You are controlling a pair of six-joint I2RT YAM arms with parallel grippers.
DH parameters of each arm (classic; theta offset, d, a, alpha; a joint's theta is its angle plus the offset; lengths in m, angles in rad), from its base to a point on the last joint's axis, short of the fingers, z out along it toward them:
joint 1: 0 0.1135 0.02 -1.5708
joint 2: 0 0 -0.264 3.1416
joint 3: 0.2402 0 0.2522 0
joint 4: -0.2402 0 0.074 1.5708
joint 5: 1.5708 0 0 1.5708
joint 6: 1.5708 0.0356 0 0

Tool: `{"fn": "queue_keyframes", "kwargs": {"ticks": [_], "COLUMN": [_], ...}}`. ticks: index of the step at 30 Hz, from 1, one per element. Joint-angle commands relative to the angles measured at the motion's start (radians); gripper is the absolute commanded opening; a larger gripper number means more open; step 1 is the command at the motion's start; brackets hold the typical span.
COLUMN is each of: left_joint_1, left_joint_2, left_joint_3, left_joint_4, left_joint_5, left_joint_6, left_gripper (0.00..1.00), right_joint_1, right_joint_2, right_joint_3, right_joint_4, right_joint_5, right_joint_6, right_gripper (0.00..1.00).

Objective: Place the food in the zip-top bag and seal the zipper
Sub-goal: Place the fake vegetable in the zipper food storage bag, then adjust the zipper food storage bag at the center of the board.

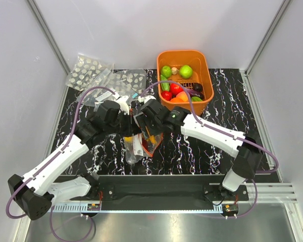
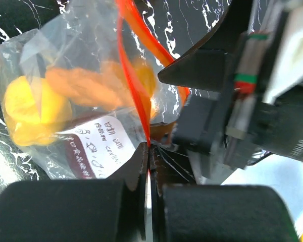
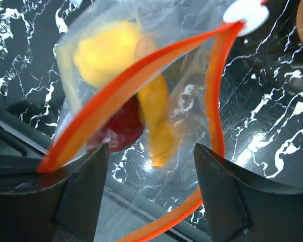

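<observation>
Item: zip-top bag (image 1: 137,146), centre of the top view, part-filled; you had yellow, orange and red food (image 3: 103,53) inside. Its zipper (image 2: 131,85) lay unsealed, pinched in your left gripper (image 2: 147,151); your right gripper (image 3: 149,151) stood wide and empty over the mouth. More pieces lay in the basket (image 1: 204,65), upper right, not yet bagged

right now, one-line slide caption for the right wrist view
Open right gripper over the gaping zipper of the zip-top bag, yellow and red food inside

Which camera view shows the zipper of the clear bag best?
The right wrist view: the zipper fills it, both strips parted in a loop. The left wrist view shows one stretch pinched in the left gripper. In the top external view it is mostly hidden.
</observation>
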Motion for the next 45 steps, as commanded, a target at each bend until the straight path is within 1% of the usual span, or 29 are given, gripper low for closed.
{"fn": "queue_keyframes", "kwargs": {"ticks": [1,4,5,8,9,13,16,21,25,29,33,35,37,39,40,41,44,45], "left_joint_1": [0.000,0.001,0.001,0.007,0.009,0.012,0.012,0.012,0.011,0.011,0.011,0.012,0.011,0.011,0.011,0.011,0.012,0.011], "left_joint_2": [-0.033,-0.039,-0.042,-0.050,-0.053,-0.059,-0.065,-0.073,-0.079,-0.082,-0.087,-0.085,-0.085,-0.082,-0.081,-0.081,-0.074,-0.070], "left_joint_3": [-0.012,-0.015,-0.016,-0.018,-0.019,-0.024,-0.022,-0.016,-0.012,-0.015,-0.018,-0.013,-0.009,0.008,0.013,0.016,0.019,0.025], "left_joint_4": [0.032,0.025,0.023,0.019,0.016,0.011,0.008,-0.006,-0.014,-0.023,-0.029,-0.033,-0.038,-0.061,-0.067,-0.076,-0.089,-0.093], "left_joint_5": [-0.016,-0.024,-0.027,-0.033,-0.035,-0.038,-0.041,-0.041,-0.041,-0.044,-0.052,-0.053,-0.053,-0.059,-0.067,-0.070,-0.073,-0.070], "left_joint_6": [-0.004,-0.001,-0.001,0.002,0.002,0.003,0.003,0.003,0.003,0.003,0.002,0.002,0.006,0.019,0.022,0.026,0.036,0.048], "left_gripper": [0.00,0.00,0.00,0.00,0.00,0.00,0.00,0.00,0.00,0.00,0.00,0.00,0.00,0.00,0.00,0.00,0.00,0.00], "right_joint_1": [0.007,0.007,0.007,0.007,0.005,0.005,0.005,0.007,0.005,0.005,0.004,0.005,0.005,0.004,0.004,0.005,0.005,0.005], "right_joint_2": [-0.093,-0.128,-0.134,-0.163,-0.173,-0.211,-0.213,-0.207,-0.158,-0.147,-0.159,-0.161,-0.156,-0.156,-0.153,-0.151,-0.142,-0.144], "right_joint_3": [-0.039,-0.040,-0.033,-0.026,-0.029,-0.052,-0.068,-0.134,-0.160,-0.187,-0.201,-0.192,-0.175,-0.167,-0.166,-0.167,-0.163,-0.160], "right_joint_4": [0.105,0.085,0.074,0.039,0.034,0.011,-0.004,0.017,0.014,0.031,0.072,0.068,0.050,0.037,0.036,0.039,0.042,0.042], "right_joint_5": [0.028,0.032,0.038,0.058,0.064,0.064,0.063,0.067,0.103,0.123,0.077,0.069,0.064,0.063,0.061,0.057,0.051,0.057], "right_joint_6": [0.030,0.027,0.027,0.030,0.037,0.052,0.060,0.070,0.081,0.090,0.086,0.081,0.073,0.063,0.058,0.050,0.046,0.046], "right_gripper": [0.76,0.75,0.70,0.61,0.57,0.49,0.50,0.51,0.51,0.47,0.34,0.30,0.24,0.24,0.14,0.09,0.00,0.00]}}
